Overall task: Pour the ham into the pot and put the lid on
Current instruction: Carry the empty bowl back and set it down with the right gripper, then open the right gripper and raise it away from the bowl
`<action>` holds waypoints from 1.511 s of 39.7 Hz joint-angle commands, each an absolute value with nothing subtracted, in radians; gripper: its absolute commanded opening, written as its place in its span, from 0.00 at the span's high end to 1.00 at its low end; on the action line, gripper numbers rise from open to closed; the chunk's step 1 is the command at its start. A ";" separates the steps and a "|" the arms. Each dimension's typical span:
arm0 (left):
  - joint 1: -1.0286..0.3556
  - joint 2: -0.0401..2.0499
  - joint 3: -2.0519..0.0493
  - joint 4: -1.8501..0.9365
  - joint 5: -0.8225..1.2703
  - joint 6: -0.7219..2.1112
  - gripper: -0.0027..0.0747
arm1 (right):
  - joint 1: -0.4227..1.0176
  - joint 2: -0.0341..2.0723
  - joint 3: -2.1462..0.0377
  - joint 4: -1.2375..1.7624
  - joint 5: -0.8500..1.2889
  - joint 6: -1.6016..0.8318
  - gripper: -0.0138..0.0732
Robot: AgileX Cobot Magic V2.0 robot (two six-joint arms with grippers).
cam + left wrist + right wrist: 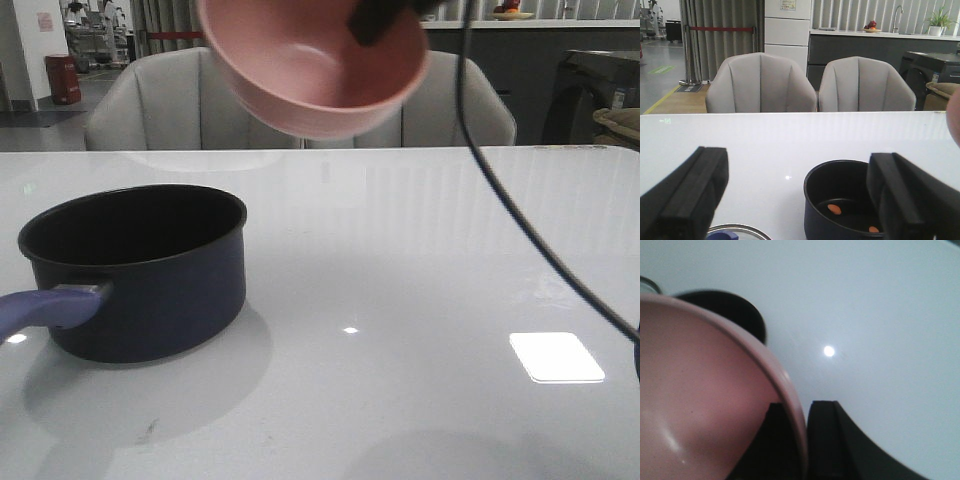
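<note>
On the left of the white surface sits the pot, handle toward the near left, with ham slices lying on its black bottom. Left of it the left gripper hangs with jaws spread wide, and the lid peeks in just beside the pot. High to the right, the right gripper pinches the tilted pink bowl by its rim.

A glossy white table carries the pot; beside the left fingers, what looks like the lid.
</note>
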State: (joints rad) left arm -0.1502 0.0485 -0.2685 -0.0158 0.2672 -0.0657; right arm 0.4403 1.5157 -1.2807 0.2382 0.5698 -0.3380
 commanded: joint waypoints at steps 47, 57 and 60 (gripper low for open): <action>-0.159 0.058 -0.294 -0.023 0.197 -0.066 0.18 | 0.136 1.809 -1.309 -0.006 0.898 0.085 0.55; -0.159 0.058 -0.294 -0.023 0.197 -0.066 0.18 | 0.136 1.814 -1.309 -0.065 0.905 0.085 0.33; -0.159 0.058 -0.294 -0.023 0.197 -0.066 0.18 | 0.136 1.808 -1.309 -0.068 0.910 0.085 0.29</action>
